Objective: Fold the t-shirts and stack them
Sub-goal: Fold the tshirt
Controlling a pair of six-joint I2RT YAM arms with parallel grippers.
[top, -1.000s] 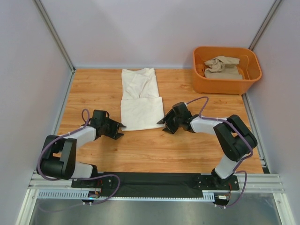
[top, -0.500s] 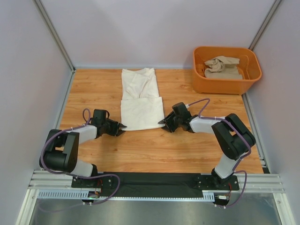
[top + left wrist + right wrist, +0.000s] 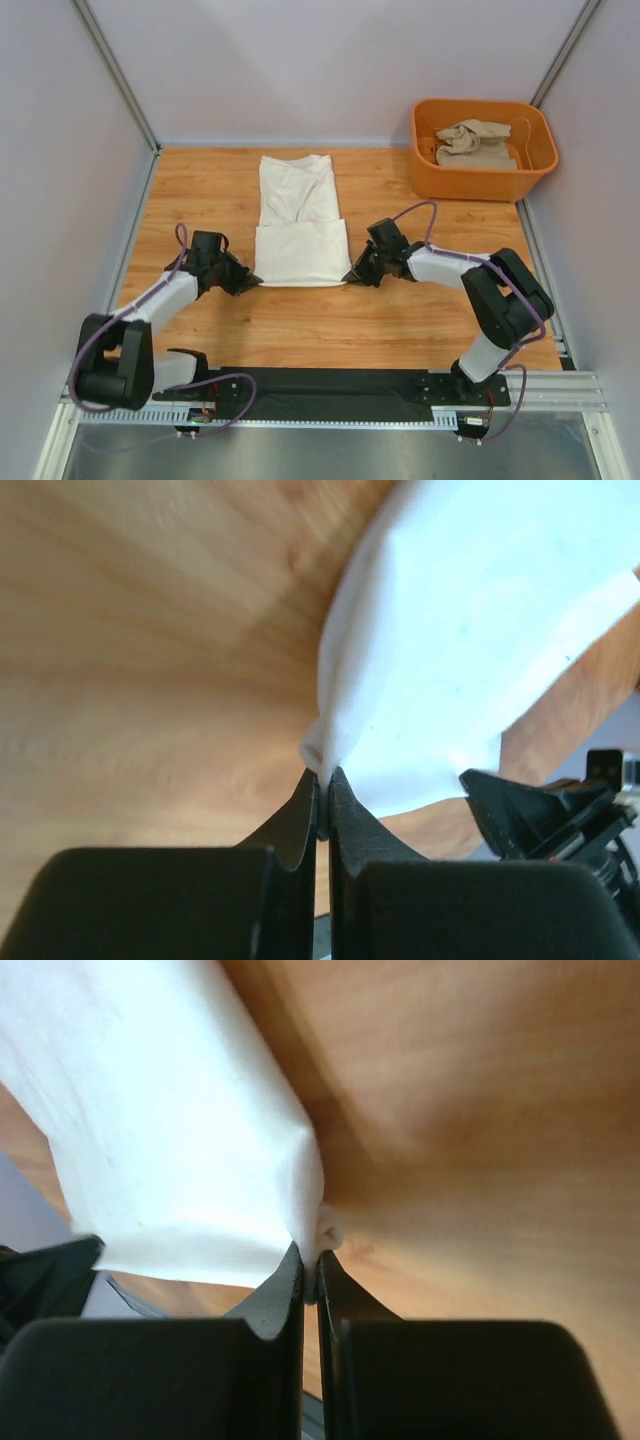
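Grips the lower left corner of the cream-white thin fabric t-shirt (image 3: 297, 235) with the left tool (image 3: 255, 283), clenched on the cloth; grips its lower right corner with the right tool (image 3: 350, 278), likewise clenched; has that shirt spread mid-frame on the wooden desk (image 3: 300, 320); has the sandy beige t-shirt (image 3: 473, 143) crumpled in the orange plastic tub (image 3: 470, 185), upper right.
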